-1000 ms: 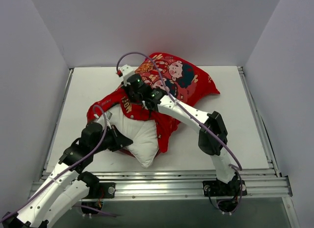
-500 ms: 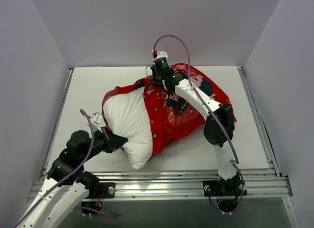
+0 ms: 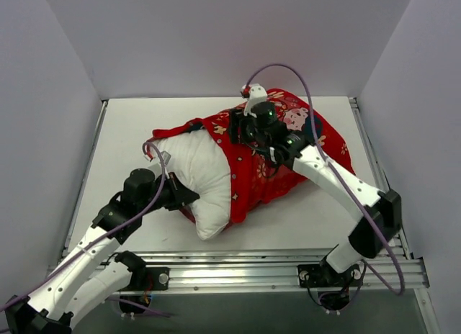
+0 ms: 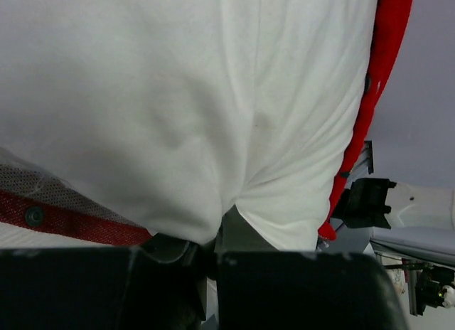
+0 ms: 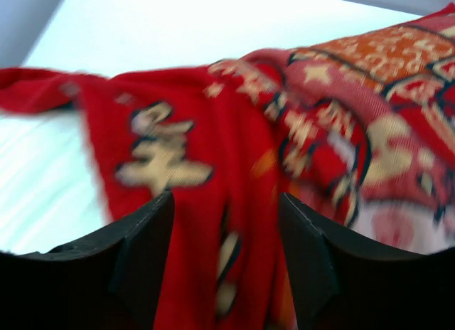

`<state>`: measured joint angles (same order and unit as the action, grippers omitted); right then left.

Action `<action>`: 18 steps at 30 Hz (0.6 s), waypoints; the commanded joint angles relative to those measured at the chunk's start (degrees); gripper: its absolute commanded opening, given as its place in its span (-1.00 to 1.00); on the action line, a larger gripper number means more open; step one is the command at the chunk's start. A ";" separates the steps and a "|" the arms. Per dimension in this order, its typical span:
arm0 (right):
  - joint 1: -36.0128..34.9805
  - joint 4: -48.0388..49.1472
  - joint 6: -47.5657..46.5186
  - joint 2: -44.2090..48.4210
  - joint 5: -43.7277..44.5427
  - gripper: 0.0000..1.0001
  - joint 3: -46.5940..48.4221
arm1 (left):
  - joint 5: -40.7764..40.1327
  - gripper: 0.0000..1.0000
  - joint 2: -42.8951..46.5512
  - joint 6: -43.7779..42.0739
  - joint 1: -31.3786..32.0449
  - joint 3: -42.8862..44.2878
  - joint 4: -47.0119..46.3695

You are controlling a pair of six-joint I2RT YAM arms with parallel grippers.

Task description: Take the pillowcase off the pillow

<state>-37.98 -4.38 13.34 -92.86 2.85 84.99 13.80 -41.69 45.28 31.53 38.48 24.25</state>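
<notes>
The white pillow (image 3: 200,177) lies left of centre with its left half bare. Its right half is still inside the red pillowcase (image 3: 277,165), which bunches toward the back right. My left gripper (image 3: 186,198) is shut on a pinch of the pillow's near-left edge. In the left wrist view the pillow (image 4: 178,95) fills the frame above the shut left gripper (image 4: 213,246), and the pillowcase (image 4: 387,52) edge runs down the right. My right gripper (image 3: 236,129) hovers open over the pillowcase's open hem. In the right wrist view the right gripper (image 5: 226,227) has the pillowcase (image 5: 213,138) below its spread fingers, gripping nothing.
The white table (image 3: 130,132) is boxed in by white walls at the left, back and right. An aluminium rail (image 3: 245,265) carrying both arm bases runs along the near edge. The right arm's elbow (image 3: 378,215) hangs over the table's right side.
My right gripper pulled the pillowcase rightward, baring more of the pillow, then opened and let the fabric go. The left gripper has kept its hold on the pillow.
</notes>
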 commanded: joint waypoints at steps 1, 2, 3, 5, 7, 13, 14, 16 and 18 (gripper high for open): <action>-2.53 3.85 4.22 10.49 2.77 0.14 -9.03 | -4.48 -0.95 -3.64 -1.86 0.11 6.25 -14.49; -3.24 3.85 6.06 14.25 3.56 0.22 -11.23 | -5.27 -0.95 -4.44 -2.21 0.20 6.78 -15.02; -4.11 3.85 6.86 16.11 4.09 0.26 -13.43 | -6.93 -0.95 -5.23 -2.56 0.20 7.57 -16.15; -7.10 3.85 9.23 20.32 6.19 0.31 -19.14 | -8.52 -0.95 -7.34 -3.35 0.29 8.45 -17.39; -9.47 3.68 11.08 23.84 7.86 0.32 -24.05 | -10.81 -0.95 -9.45 -3.70 0.29 10.11 -17.48; -15.19 1.74 18.38 28.96 11.83 0.32 -32.95 | -13.27 -0.95 -12.88 -3.71 0.38 12.14 -20.20; -15.72 2.35 19.17 29.83 11.56 0.32 -34.96 | -13.28 -0.95 -13.15 -3.27 0.38 12.23 -20.82; -16.95 3.67 21.36 30.54 10.34 0.32 -36.38 | -13.28 -0.95 -13.85 -3.00 0.38 12.23 -21.26; -18.18 3.85 22.77 31.07 10.07 0.32 -37.78 | -13.28 -0.95 -14.20 -2.65 0.38 12.50 -21.52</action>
<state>-54.46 -2.17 31.35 -64.03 11.40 48.34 3.84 -56.25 43.44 31.79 45.91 15.07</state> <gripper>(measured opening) 0.662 0.078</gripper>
